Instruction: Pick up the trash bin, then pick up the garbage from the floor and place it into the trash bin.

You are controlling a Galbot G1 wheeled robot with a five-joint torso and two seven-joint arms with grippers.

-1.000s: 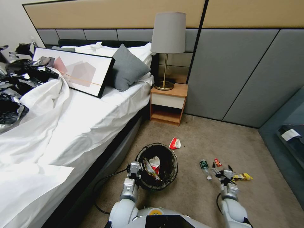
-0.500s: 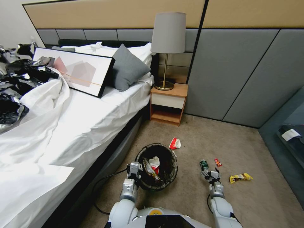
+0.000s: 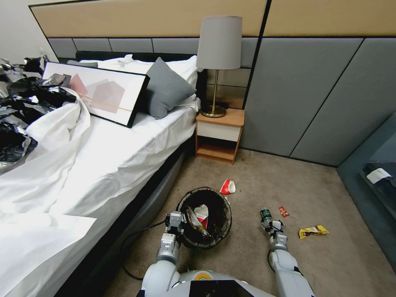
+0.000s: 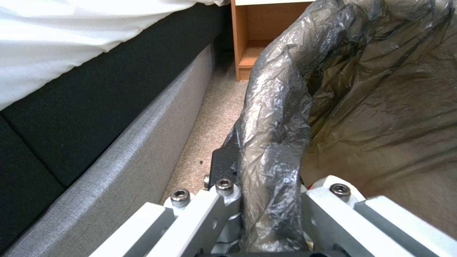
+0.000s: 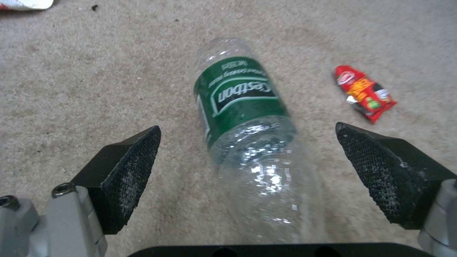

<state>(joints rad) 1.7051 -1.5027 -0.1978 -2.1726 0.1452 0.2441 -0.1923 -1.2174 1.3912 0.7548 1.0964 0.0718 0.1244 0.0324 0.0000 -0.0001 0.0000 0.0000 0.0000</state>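
Black liner plastic is bunching between the clenched fingers of the left gripper [image 4: 266, 214], which is grasping the rim of the trash bin [image 3: 222, 204] on the carpet [image 3: 255, 255] beside the bed [image 3: 103, 165]. Just right of the bin, the right gripper [image 5: 247, 160] is hanging with fingers spread on both sides of a clear bottle [image 5: 247, 121], not touching it. 2 wrappers, red [image 5: 364, 92] and yellow [image 3: 313, 231], are lying nearby.

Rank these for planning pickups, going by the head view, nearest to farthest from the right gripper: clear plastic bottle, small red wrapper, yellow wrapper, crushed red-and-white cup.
1. Clear plastic bottle with green label, at the right gripper.
2. Small red wrapper, just beyond.
3. Yellow wrapper, out to its right.
4. Crushed red-and-white paper cup, beyond the bin.
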